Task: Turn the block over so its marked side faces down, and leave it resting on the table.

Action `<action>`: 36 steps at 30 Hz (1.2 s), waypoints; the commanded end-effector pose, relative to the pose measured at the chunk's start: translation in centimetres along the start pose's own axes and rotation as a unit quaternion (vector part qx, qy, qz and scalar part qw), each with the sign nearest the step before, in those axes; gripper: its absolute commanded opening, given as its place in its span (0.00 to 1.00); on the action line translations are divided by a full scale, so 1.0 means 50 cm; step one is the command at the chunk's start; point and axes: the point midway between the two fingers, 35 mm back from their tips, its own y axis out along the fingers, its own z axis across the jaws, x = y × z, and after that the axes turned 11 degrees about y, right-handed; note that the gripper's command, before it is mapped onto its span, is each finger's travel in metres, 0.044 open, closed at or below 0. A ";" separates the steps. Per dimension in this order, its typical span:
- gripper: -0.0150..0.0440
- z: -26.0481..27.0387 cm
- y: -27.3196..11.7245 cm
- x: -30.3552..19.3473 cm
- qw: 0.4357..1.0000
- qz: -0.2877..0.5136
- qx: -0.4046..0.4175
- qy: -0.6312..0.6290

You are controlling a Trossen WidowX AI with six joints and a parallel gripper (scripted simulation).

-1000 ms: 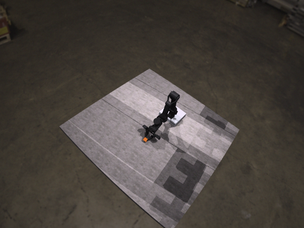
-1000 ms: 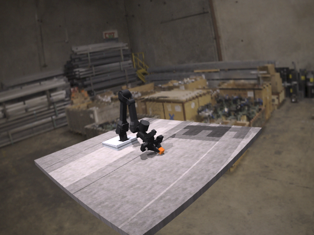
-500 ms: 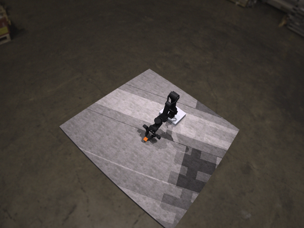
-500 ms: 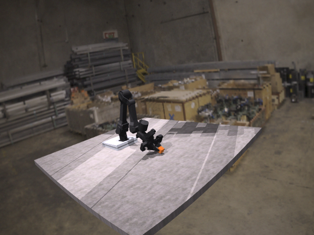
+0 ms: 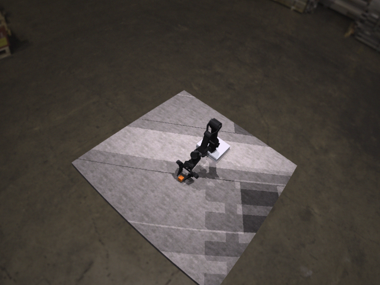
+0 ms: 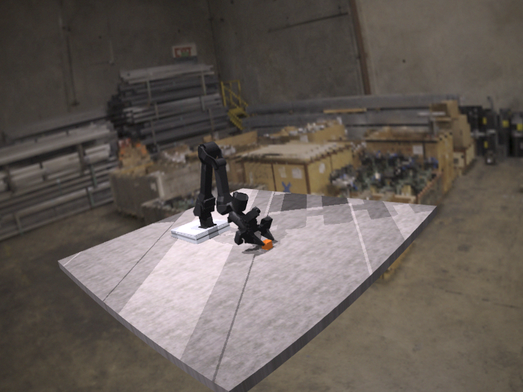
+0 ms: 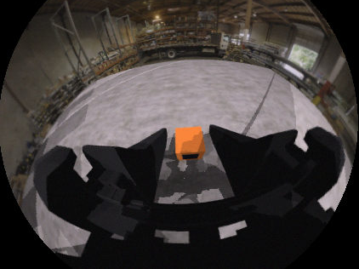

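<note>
my gripper (image 5: 183,177) (image 6: 268,242) (image 7: 188,129) matt black plastic-looking, block (image 5: 180,178) (image 6: 267,244) (image 7: 190,141) ahead of my fingers smooth matt orange, tabletop (image 5: 158,202) (image 6: 279,295) (image 7: 170,92) beneath me mottled matt grey

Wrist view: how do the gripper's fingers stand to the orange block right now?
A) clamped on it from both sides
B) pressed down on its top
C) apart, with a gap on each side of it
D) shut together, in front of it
C: table surface shows between the block and each finger.

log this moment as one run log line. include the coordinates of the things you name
gripper (image 5: 185,179) (image 6: 269,242) (image 7: 188,129): open | block (image 5: 180,178) (image 6: 267,244) (image 7: 190,140): between fingers, ungripped | dark mark: facing gripper
</note>
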 end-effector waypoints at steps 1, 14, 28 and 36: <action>0.88 -0.001 0.000 0.002 1.000 -0.002 -0.001 0.002; 1.00 -0.001 0.000 0.002 1.000 -0.002 -0.001 0.002; 1.00 -0.001 0.000 0.002 1.000 -0.002 -0.001 0.002; 1.00 -0.001 0.000 0.002 1.000 -0.002 -0.001 0.002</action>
